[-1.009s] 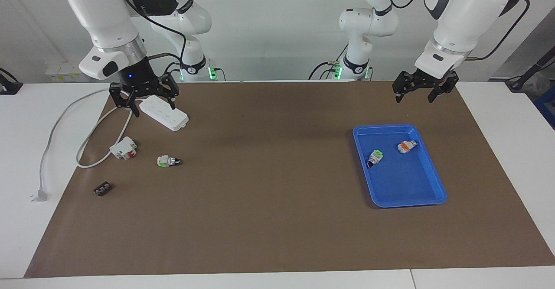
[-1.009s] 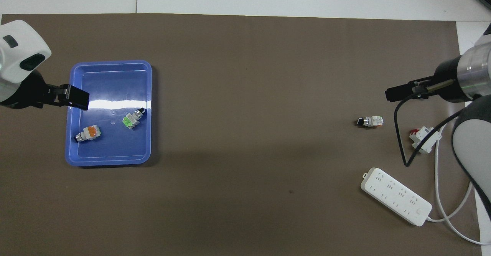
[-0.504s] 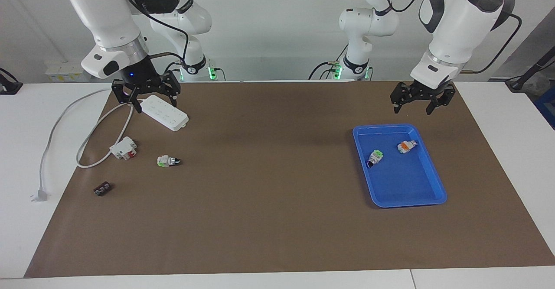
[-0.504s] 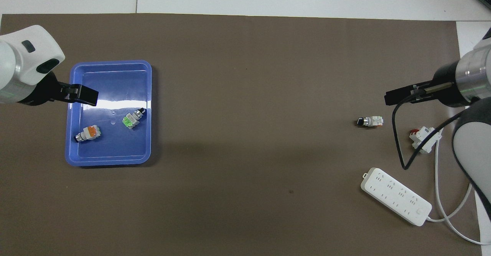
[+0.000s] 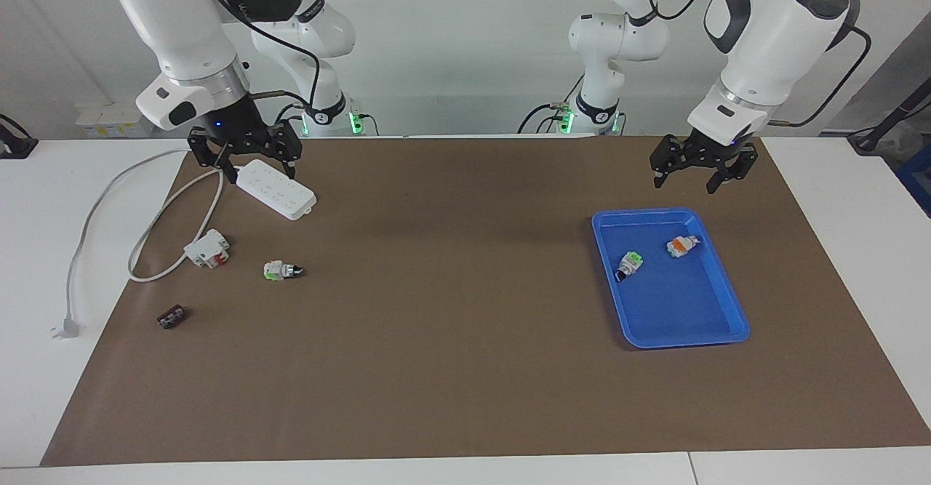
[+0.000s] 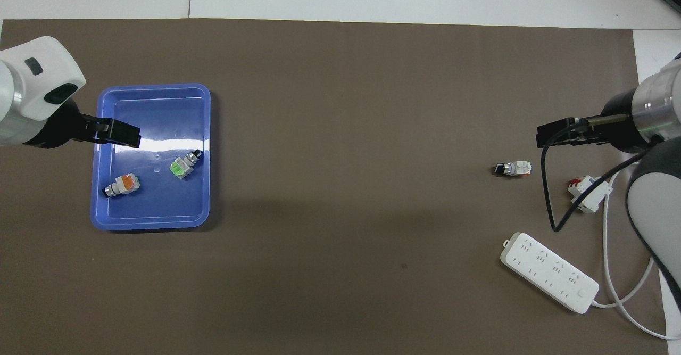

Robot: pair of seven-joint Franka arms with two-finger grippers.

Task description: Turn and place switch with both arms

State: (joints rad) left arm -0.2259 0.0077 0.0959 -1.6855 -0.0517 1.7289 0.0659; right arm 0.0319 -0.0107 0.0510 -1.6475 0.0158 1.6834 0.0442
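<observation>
A: Switch (image 5: 283, 271) first. We see it lying on its side on the brown mat (image 5: 451, 310), toward the right arm's end, near the white block (image 5: 207, 248) and apart from it.

B: We agree. Two more switches lie in the blue tray (image 5: 734, 303) at the left arm's end.

A: Grippers?

B: We see the right gripper (image 5: 246, 156) hanging over the mat near the lone switch, fingers spread, holding nothing. The left gripper (image 5: 694, 166) hangs over the tray, also spread and empty.

A: We note a small dark block (image 5: 172, 317) too, farther from the robots than the switch.
</observation>
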